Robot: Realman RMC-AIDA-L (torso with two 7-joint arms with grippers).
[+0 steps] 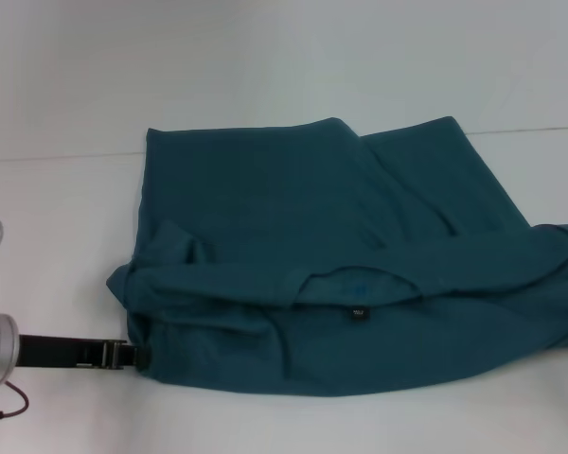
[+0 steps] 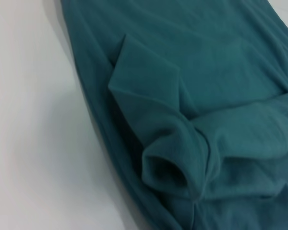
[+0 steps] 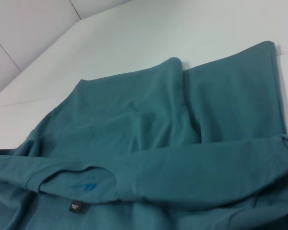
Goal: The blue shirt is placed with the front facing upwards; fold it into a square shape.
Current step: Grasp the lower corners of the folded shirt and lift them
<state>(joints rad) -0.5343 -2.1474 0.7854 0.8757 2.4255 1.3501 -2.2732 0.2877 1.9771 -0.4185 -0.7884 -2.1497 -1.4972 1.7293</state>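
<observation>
Head view shows the blue shirt (image 1: 341, 255) lying partly folded on the white table (image 1: 57, 236), its neck label (image 1: 358, 311) facing up near the front edge. The left gripper (image 1: 137, 357) reaches in from the left and touches the shirt's near left corner; whether it grips the cloth I cannot tell. The right gripper stays out of sight.
</observation>
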